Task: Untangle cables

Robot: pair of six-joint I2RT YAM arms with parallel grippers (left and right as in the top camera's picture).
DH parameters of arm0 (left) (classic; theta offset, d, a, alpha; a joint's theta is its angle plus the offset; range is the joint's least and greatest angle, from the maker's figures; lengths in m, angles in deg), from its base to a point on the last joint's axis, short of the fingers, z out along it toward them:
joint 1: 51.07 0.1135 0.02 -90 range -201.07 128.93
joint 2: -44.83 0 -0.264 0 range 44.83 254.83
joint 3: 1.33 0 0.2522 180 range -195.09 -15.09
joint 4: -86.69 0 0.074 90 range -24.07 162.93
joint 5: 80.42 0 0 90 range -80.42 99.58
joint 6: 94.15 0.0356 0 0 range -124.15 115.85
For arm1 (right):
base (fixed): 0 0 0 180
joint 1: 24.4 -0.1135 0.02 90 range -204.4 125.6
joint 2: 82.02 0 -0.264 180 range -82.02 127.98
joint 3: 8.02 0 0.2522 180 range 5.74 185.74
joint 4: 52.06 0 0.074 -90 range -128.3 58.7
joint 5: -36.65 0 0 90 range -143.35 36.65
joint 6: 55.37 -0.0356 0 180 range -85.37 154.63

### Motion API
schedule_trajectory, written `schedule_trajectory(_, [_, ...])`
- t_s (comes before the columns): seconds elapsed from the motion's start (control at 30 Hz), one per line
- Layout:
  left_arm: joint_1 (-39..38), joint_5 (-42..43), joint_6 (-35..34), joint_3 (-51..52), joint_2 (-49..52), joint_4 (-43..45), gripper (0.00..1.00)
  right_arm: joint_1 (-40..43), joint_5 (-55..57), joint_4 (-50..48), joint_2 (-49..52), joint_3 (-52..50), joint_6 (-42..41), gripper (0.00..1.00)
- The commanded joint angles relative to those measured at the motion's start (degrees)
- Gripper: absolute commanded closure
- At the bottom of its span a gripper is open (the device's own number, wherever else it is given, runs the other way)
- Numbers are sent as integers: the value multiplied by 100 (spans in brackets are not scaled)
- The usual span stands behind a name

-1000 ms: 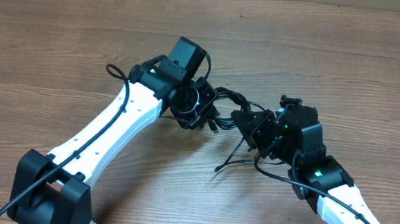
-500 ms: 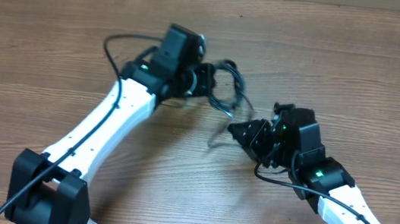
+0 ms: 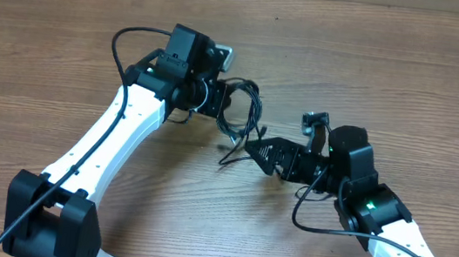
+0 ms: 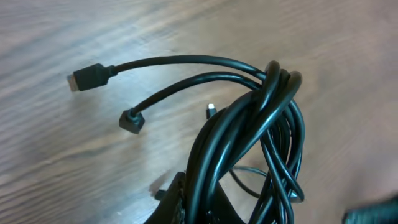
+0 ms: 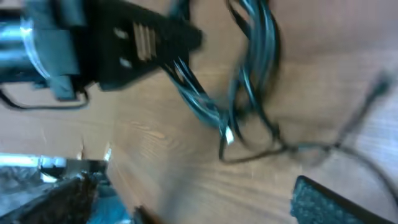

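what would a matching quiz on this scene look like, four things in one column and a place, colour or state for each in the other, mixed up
Things
1. left fingers
2. right fingers
3. straight plug
4. table

Descriptions
A. spread open
B. brown wood grain
C. shut on the cables
D. at the end of a cord reaching out of the bundle

Pairs: 1-C, 2-A, 3-D, 4-B
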Motion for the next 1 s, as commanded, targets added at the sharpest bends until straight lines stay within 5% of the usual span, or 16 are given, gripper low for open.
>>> schedule_trajectory(0.0, [-33, 1064, 645, -103, -66, -52, 96, -22, 424, -122, -92, 94, 518, 0])
schedule_trajectory(0.2, [-33, 1665, 988, -103, -66, -46, 96, -22, 675, -70, -37, 94, 514, 14])
schedule_trajectory(0.4, [-28, 1327, 734, -103, -66, 42, 96, -22, 675, 103, -37, 94, 509, 29])
schedule_trajectory(0.73, [-28, 1685, -719, -103, -66, 739, 96, -24, 577, 66, 437, 92, 511, 31])
schedule_trajectory(0.97, [-39, 1438, -1093, -103, -66, 846, 96, -31, -297, -498, 796, 92, 514, 34])
